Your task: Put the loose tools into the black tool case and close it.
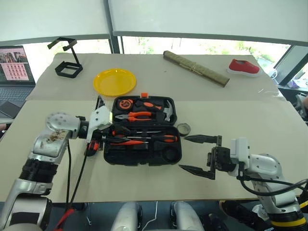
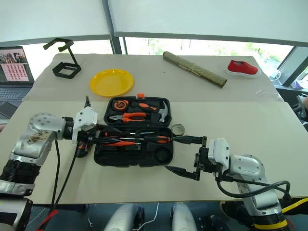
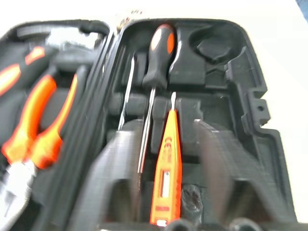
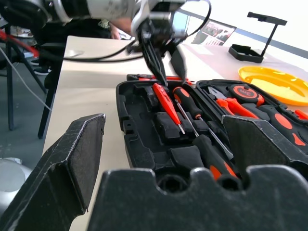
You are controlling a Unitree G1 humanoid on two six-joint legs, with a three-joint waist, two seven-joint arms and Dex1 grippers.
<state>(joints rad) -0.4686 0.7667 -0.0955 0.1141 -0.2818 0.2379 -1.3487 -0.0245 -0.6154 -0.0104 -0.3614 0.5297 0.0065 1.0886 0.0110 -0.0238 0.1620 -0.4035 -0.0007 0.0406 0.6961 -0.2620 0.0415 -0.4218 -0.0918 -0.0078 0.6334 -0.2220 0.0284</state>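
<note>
Left wrist view looks straight along my left hand [image 2: 98, 136] into the near half of the black moulded-plastic tool case [image 3: 250, 120], open on the beige counter [image 1: 144, 180]. A slim orange tester pen [image 3: 166, 168] lies in the case between my fingertips, with a long screwdriver with an orange-black handle [image 3: 156, 62] just beside it. Whether my left fingers pinch the pen I cannot tell. A second orange-black screwdriver [image 1: 163, 138] lies farther along the same half, toward my right hand [image 1: 199, 155]. That hand hovers just off the case's other end, fingers spread wide, holding nothing. A small grey tape roll [image 1: 183, 129] sits on the counter just beyond its far finger.
</note>
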